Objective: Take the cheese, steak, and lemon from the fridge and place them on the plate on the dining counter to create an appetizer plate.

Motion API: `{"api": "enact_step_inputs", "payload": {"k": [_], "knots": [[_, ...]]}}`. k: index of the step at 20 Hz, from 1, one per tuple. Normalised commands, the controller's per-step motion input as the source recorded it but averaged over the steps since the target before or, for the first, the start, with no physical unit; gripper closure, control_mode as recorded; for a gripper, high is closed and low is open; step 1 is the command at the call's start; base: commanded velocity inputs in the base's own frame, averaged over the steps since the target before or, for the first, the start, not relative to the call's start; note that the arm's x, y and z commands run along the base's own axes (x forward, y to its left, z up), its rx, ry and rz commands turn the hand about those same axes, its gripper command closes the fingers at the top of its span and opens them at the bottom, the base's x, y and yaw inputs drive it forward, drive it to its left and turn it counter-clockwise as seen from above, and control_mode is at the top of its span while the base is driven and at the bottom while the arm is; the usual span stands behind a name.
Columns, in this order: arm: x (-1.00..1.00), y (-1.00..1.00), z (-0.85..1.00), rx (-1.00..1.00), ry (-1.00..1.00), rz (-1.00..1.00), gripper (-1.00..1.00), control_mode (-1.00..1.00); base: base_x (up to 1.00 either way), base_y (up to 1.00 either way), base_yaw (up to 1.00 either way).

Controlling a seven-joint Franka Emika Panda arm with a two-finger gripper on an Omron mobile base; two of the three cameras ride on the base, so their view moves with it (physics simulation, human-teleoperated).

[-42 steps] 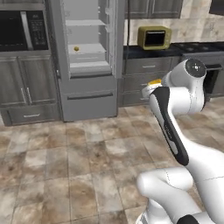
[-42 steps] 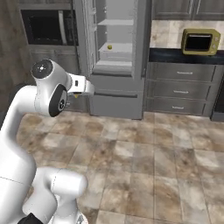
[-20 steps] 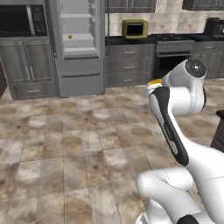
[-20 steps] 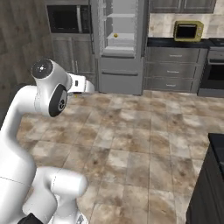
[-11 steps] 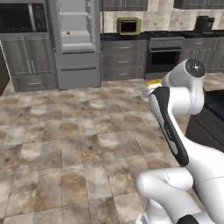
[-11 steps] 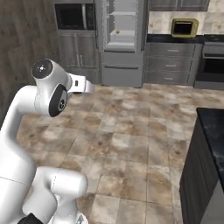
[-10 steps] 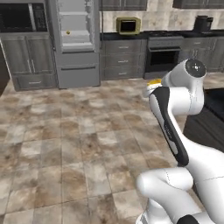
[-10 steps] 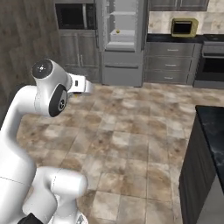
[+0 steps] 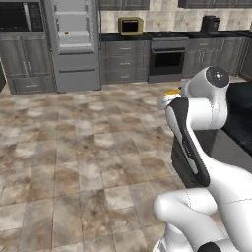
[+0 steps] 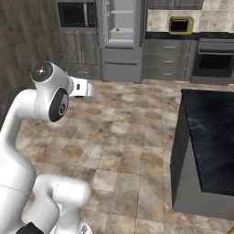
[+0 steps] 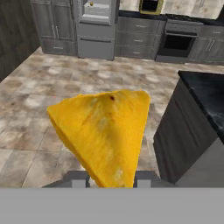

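the hand (image 11: pixel 109 177) grips the cheese (image 11: pixel 103 131), closed on it, above the floor near the tabletop (image 10: pixel 212 137). the lemon (image 10: pixel 118 29) sits in the open fridge (image 10: pixel 119 41). nothing looks delivered; steak and plate unseen.

open tiled floor (image 10: pixel 132 132) stretches clear between the robot and the far cabinets, with the fridge (image 10: pixel 119 39) standing open well back. the dining counter (image 10: pixel 211 137) rises as a solid dark block to the right, its black top bare where visible. the cheese (image 11: pixel 105 131), held close between the fingers, blocks much of the hand's forward view.
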Motion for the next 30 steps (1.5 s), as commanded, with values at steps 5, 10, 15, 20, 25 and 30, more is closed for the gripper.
{"api": "enact_step_inputs", "payload": {"k": [5, 10, 15, 20, 25, 30], "knots": [[0.00, 0.00, 0.00, 0.00, 0.00, 0.00, 1.00, 1.00, -1.00, -1.00, -0.08], [0.00, 0.00, 0.00, 0.00, 0.00, 0.00, 1.00, 1.00, -1.00, -1.00, -0.09], [0.00, 0.00, 0.00, 0.00, 0.00, 0.00, 1.00, 1.00, -0.47, -1.00, -0.09], [0.00, 0.00, 0.00, 0.00, 0.00, 0.00, 1.00, 1.00, -0.33, -1.00, -0.08], [0.00, 0.00, 0.00, 0.00, 0.00, 0.00, 1.00, 1.00, -0.04, -1.00, -0.07], [0.00, 0.00, 0.00, 0.00, 0.00, 0.00, 1.00, 1.00, -0.02, -1.00, -0.08]]}}
